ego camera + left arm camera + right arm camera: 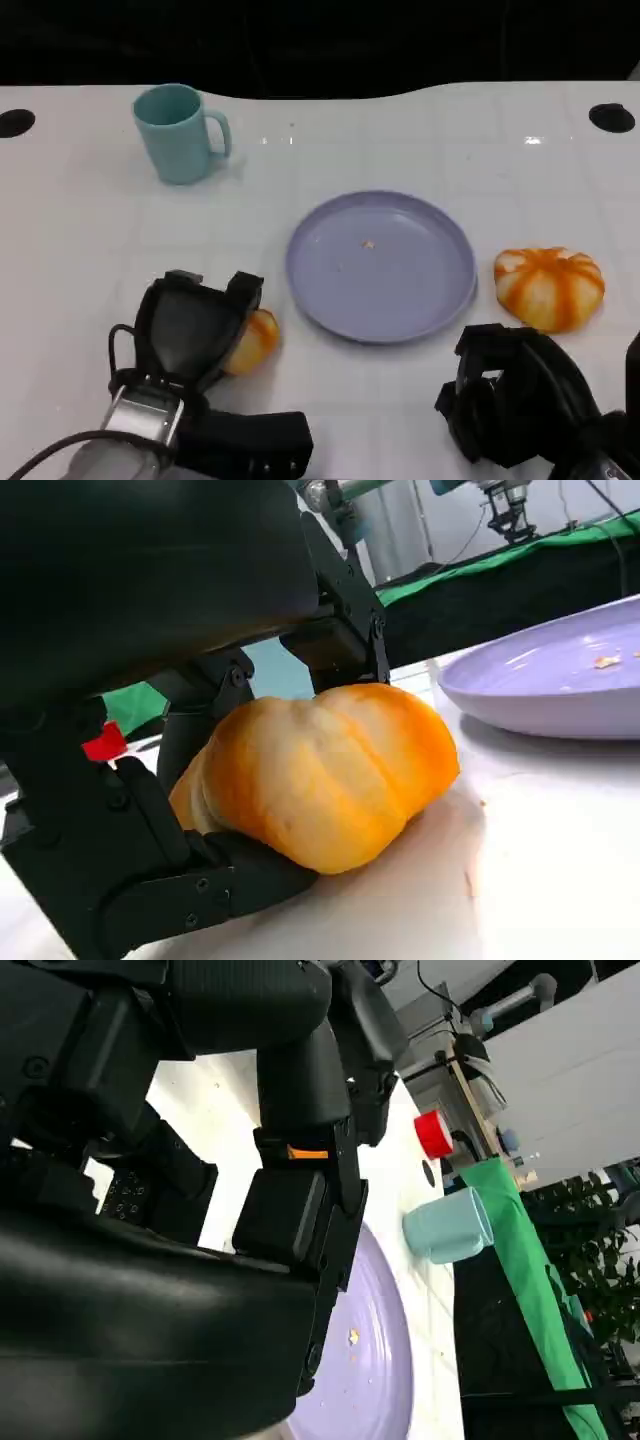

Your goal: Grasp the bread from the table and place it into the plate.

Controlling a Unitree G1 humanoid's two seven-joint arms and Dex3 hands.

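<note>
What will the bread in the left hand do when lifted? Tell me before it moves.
The bread looks puffy and rounded, so it is probably light and may dent under the left hand's fingers. Its domed, lobed shape suggests it could roll if released early. Its crust looks smooth, so it might slip a little, though fingers close on it from two sides.

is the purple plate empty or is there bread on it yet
Empty, save a crumb: the plate holds no bread; one bread is in the left hand.

Robotics lab: green cloth (530, 1290), equipment stand (470, 1060), red button (433, 1133).
</note>
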